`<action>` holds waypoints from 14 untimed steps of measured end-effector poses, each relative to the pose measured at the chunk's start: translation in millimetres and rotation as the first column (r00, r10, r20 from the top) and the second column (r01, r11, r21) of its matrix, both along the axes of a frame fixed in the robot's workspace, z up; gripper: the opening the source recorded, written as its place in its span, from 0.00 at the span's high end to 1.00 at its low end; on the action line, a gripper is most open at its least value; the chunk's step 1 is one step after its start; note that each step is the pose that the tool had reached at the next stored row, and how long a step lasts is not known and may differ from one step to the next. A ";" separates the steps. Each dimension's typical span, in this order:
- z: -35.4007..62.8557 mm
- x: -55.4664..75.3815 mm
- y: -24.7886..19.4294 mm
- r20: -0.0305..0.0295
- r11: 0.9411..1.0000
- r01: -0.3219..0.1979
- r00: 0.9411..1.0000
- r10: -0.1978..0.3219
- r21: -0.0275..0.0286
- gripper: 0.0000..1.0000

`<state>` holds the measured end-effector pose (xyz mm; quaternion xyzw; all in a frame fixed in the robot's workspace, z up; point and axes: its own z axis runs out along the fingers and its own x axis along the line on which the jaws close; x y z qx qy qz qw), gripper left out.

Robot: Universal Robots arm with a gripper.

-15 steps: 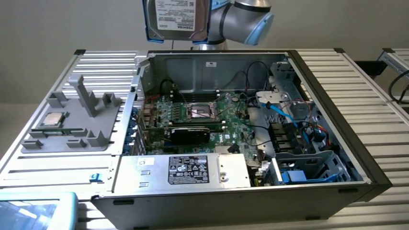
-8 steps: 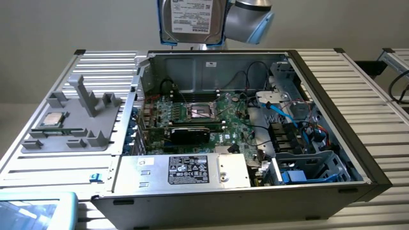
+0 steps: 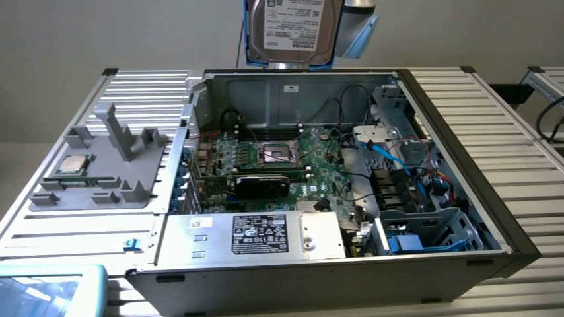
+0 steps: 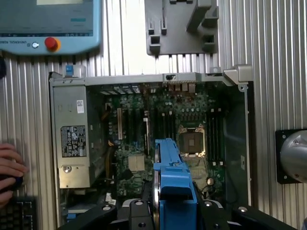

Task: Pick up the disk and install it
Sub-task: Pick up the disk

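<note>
Blue-framed disk (image 3: pixel 294 30): held in the air, well above the open computer case (image 3: pixel 458 132) and touching nothing else; the white label is turned toward the exterior camera.
Gripper (image 4: pixel 173 211): closed on the disk; black fingers (image 4: pixel 136 213) are pressed against both sides of the blue bracket, which is seen edge-on in the wrist view.
Case: laid on its side on the ribbed metal table (image 3: pixel 520 218), lid off, motherboard (image 3: pixel 291 165) exposed.
Power supply (image 3: pixel 264 234): silver box with a black label, seated in the case corner nearest the exterior camera.
Drive bay (image 3: pixel 423 238): blue plastic, at the exterior view's right of the power supply.
Grey fixture (image 3: pixel 97 165): placed beside the case at the exterior view's left; a square chip (image 3: pixel 70 165) is seated on it.
Pendant (image 4: pixel 48 24): laid on the table, red button (image 4: pixel 51 44) visible.
Hand (image 4: pixel 9 165): a person's, rested by a keyboard (image 4: pixel 17 215).
</note>
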<state>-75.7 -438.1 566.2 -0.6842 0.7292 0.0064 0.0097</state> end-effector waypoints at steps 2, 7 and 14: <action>0.0 6.5 -2.6 0.000 1.000 0.000 1.000 0.000 0.000 0.63; 0.0 22.6 -12.6 0.000 1.000 0.000 1.000 0.000 0.001 0.63; 0.0 43.5 -23.4 0.009 1.000 0.000 1.000 0.000 0.001 0.63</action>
